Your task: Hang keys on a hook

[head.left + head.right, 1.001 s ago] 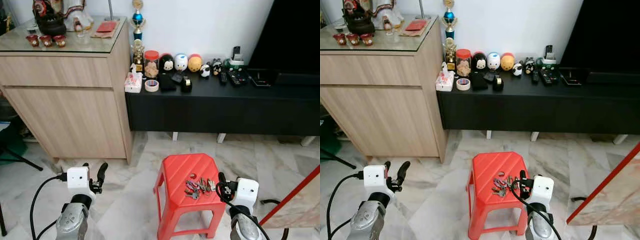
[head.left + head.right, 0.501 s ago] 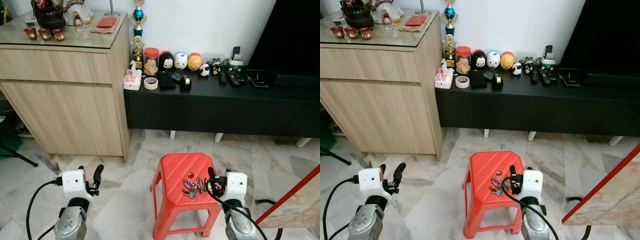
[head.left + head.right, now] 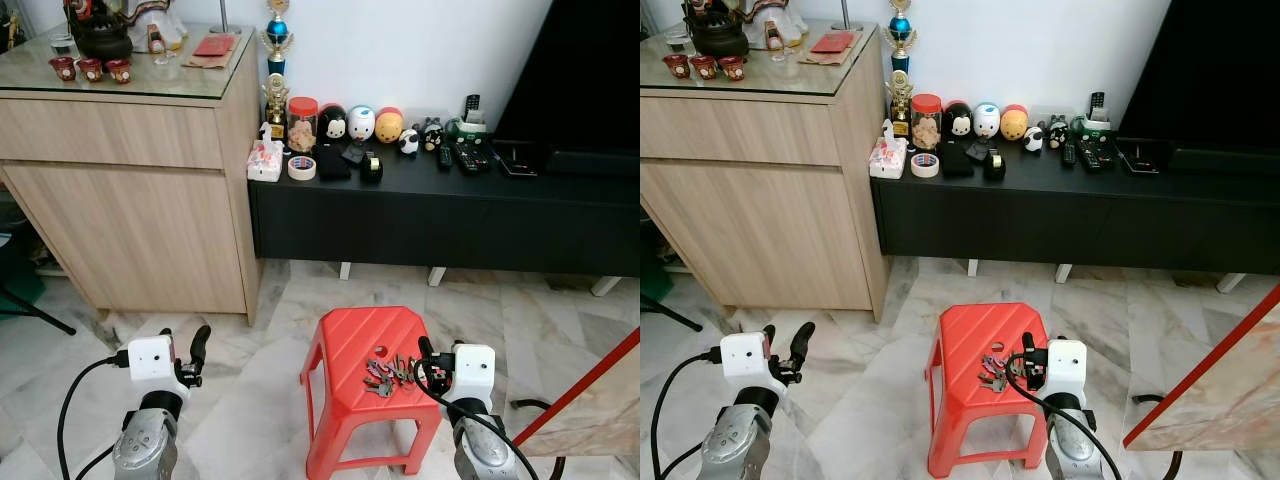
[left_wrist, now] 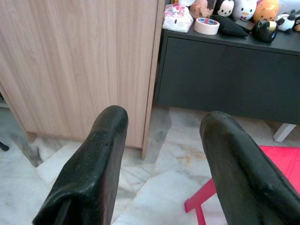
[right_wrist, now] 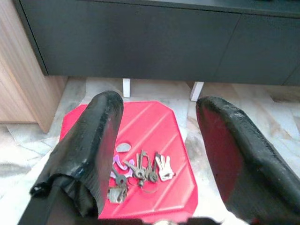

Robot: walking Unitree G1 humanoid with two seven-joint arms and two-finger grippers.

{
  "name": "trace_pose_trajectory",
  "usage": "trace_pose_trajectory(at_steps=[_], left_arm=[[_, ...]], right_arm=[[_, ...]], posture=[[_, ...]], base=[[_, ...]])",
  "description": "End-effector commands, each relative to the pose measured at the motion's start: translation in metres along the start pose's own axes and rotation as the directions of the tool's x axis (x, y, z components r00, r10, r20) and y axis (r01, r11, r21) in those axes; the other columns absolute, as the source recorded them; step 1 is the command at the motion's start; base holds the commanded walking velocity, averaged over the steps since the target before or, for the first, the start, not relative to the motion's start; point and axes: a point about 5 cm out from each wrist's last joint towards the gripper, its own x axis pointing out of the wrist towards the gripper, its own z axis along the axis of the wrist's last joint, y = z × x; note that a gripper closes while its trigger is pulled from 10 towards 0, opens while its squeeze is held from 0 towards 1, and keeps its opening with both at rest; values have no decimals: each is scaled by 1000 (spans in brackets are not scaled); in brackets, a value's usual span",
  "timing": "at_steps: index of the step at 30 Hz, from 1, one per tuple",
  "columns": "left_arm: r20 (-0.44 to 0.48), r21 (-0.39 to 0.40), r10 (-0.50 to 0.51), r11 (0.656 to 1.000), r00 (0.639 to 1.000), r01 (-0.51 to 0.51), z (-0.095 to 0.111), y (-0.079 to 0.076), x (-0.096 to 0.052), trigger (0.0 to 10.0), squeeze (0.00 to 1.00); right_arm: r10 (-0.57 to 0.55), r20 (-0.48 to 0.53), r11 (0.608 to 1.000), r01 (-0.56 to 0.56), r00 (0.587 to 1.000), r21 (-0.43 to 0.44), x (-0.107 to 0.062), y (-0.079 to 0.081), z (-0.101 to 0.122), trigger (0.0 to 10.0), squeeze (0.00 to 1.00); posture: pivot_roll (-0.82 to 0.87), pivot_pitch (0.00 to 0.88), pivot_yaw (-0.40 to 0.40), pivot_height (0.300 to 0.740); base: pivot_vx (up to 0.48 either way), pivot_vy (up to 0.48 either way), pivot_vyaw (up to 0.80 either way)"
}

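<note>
Since a second ago the right gripper (image 3: 434,362) has come in lower and closer to the red stool (image 3: 352,335), and it now hovers just beside the stool's right edge with its jaws spread wide and nothing between them. The keys (image 5: 140,171) lie in a loose bunch on the stool's seat, toward its front right corner, untouched. The left gripper (image 3: 190,350) hangs over the marble floor (image 3: 870,400) well left of the stool, its jaws also wide apart and empty.
</note>
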Motion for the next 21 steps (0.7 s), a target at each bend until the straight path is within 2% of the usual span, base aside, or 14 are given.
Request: trace_pose_trajectory(at_steps=[1, 12, 16, 21], left_arm=[[-17, 6, -16, 1000, 1000, 16, -2, -2, 0, 10000, 0], [-18, 9, -7, 1000, 1000, 7, -3, 0, -2, 10000, 0], [-21, 9, -2, 1000, 1000, 3, -4, 1, -4, 10000, 0], [-22, 10, -3, 1000, 1000, 3, -4, 1, -3, 10000, 0]], right_arm=[[-13, -14, 1000, 13, 1000, -3, -2, -4, -3, 10000, 0], [11, -12, 1000, -11, 1000, -11, -2, 1, -4, 10000, 0], [-1, -63, 1000, 0, 998, -18, 0, 1, -7, 10000, 0], [12, -39, 1000, -12, 999, -15, -1, 2, -6, 10000, 0]], posture=[[77, 0, -84, 690], [90, 0, -95, 681], [92, 0, -98, 681], [94, 0, -99, 656]], base=[[0, 0, 0], [0, 0, 0], [0, 0, 0], [0, 0, 0]])
